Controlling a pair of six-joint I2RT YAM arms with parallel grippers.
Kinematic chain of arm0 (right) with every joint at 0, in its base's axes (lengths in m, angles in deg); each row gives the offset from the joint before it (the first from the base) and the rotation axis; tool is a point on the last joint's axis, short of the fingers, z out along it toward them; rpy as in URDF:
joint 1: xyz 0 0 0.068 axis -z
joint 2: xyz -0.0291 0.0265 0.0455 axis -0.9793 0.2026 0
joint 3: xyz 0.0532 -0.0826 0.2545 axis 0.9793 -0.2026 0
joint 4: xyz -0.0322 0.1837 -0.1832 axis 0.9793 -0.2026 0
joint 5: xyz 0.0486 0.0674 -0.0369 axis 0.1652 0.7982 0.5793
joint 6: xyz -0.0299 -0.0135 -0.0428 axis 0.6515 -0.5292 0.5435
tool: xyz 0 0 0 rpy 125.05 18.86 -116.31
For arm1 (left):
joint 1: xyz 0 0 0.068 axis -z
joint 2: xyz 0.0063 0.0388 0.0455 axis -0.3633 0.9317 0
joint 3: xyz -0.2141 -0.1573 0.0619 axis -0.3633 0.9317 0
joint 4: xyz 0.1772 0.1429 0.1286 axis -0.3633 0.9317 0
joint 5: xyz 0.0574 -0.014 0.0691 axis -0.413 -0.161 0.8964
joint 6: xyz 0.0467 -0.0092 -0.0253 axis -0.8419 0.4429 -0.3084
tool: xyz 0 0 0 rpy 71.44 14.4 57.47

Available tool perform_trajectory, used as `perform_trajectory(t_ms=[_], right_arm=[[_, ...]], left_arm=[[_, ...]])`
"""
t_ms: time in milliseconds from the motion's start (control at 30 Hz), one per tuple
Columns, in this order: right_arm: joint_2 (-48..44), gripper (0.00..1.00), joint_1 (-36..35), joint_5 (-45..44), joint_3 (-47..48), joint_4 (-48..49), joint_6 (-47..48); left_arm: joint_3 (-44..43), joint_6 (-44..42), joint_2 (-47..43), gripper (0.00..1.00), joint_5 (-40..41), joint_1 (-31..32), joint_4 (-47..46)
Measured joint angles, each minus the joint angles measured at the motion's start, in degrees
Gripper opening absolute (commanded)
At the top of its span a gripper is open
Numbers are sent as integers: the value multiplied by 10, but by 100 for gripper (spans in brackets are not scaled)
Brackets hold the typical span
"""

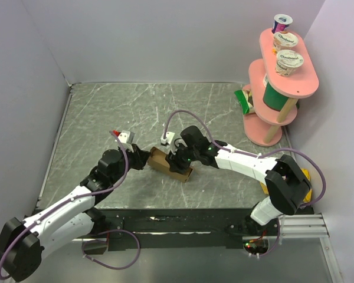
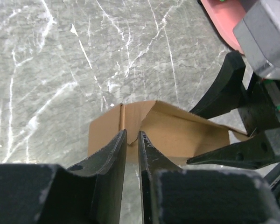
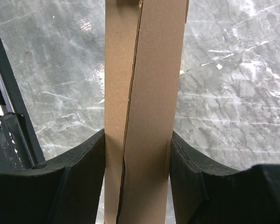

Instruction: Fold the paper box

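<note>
Paper box [image 1: 172,165] [image 2: 177,135] [image 3: 144,116]: plain brown cardboard, partly folded, no print or writing seen on it. It is located near the middle of the grey marbled tabletop [image 1: 106,112], between the two grippers.

Right gripper [image 1: 180,160] [image 3: 137,140]: closed on the paper box. In the right wrist view both fingers [image 3: 84,158] are pressed against opposite sides of a narrow cardboard section. A seam between two overlapping panels is seen running along that section.

Left gripper [image 1: 143,158] [image 2: 133,135]: jaws set nearly together, with only a thin gap between them. The tips are placed at the near edge of the paper box, where a crease and a raised flap meet. Whether cardboard is pinched between them cannot be told. In the left wrist view the right gripper's black fingers are seen clamped on the far end of the box.

Back right corner: a pink three-tier stand [image 1: 265,44] is noted, well apart from the box.
- Upper tier: three cups. "Chobani" is read on the lids of two white cups [image 1: 289,62]. The rearmost cup [image 1: 281,22] is purple-banded and its label is too small to read.
- Middle tier: a green cylinder [image 1: 274,96], no legible text.
- Beside the stand's left edge: a green packet [image 1: 243,100], writing not legible.
</note>
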Motion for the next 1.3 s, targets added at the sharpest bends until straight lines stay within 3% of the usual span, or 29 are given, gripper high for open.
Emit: perform_trajectory(t_ms=[200,533,633,967,1300], right_arm=[[0,45,0,-5,0,1,1],[0,45,0,-10,0,2,1],[0,44,0,-11,0,2,1],[0,44,0,-12,0,3,1],[1,44,0,-12,0,5,1]], left_arm=[[6,-32,-4,24,1,0,-3],[8,-52,-28,44,-1,0,10],[15,-53,-53,46,-10,0,7],[-8,-70,41,43,-13,0,-2],[-26,-82,71,36,-5,0,-12]])
